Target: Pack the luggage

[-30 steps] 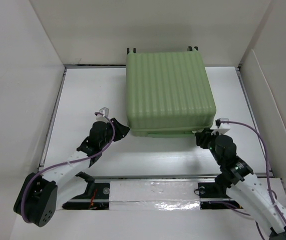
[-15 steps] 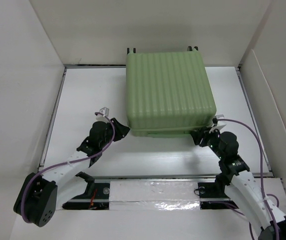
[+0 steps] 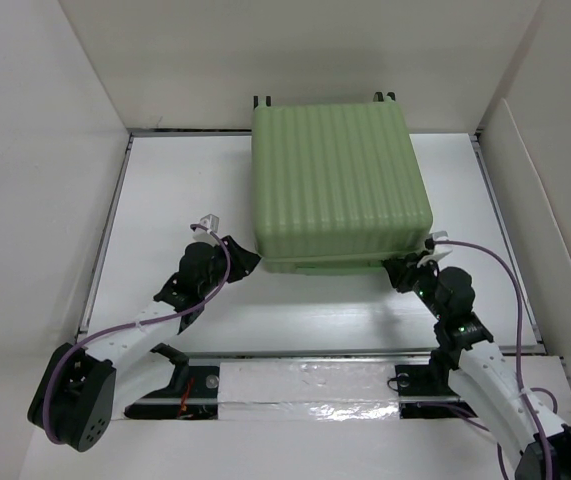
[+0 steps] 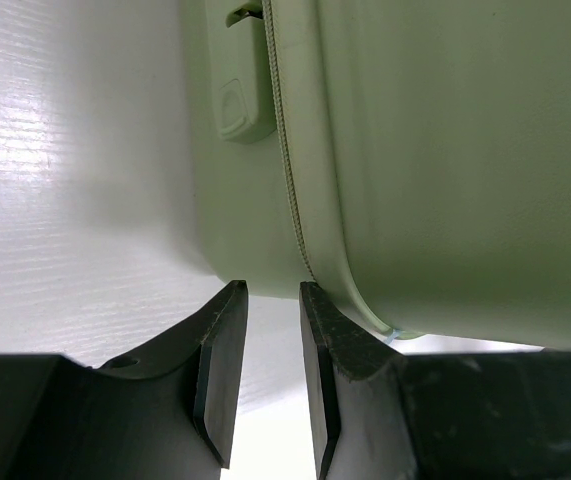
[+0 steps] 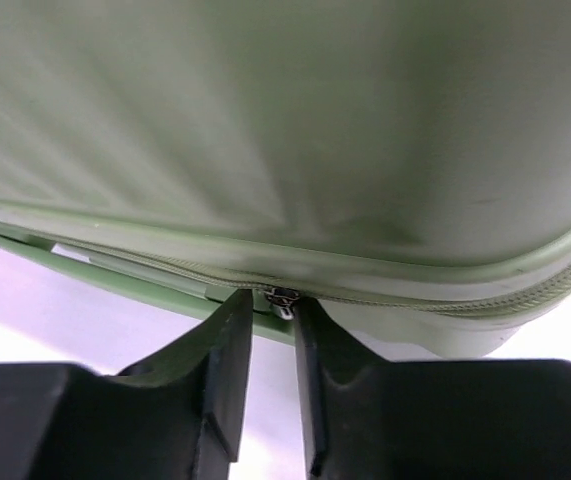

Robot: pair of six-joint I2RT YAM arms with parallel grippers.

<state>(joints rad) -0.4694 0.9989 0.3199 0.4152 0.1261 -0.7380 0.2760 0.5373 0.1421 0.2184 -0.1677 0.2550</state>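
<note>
The luggage [image 3: 335, 180] is a light-green ribbed suitcase lying flat and closed at the back centre of the table. My left gripper [image 3: 248, 262] stands at its front left corner. In the left wrist view that gripper [image 4: 273, 288] is open by a narrow gap with nothing between its fingers, and its tips are against the luggage [image 4: 445, 150] just left of the zipper seam [image 4: 290, 180]. My right gripper [image 3: 400, 268] is at the front right corner. In the right wrist view it [image 5: 273, 298] has closed in on the small metal zipper pull [image 5: 283, 301] under the shell [image 5: 315, 130].
White walls [image 3: 45, 150] box in the table on the left, back and right. The suitcase wheels [image 3: 263, 100] point at the back wall. A taped rail [image 3: 305, 385] runs along the near edge between the arm bases. A green plastic tab [image 4: 240, 105] sits on the suitcase side.
My right gripper has moved in and left to the suitcase's front right corner, and its jaws have narrowed around the zipper pull. The left arm and the suitcase have not moved.
</note>
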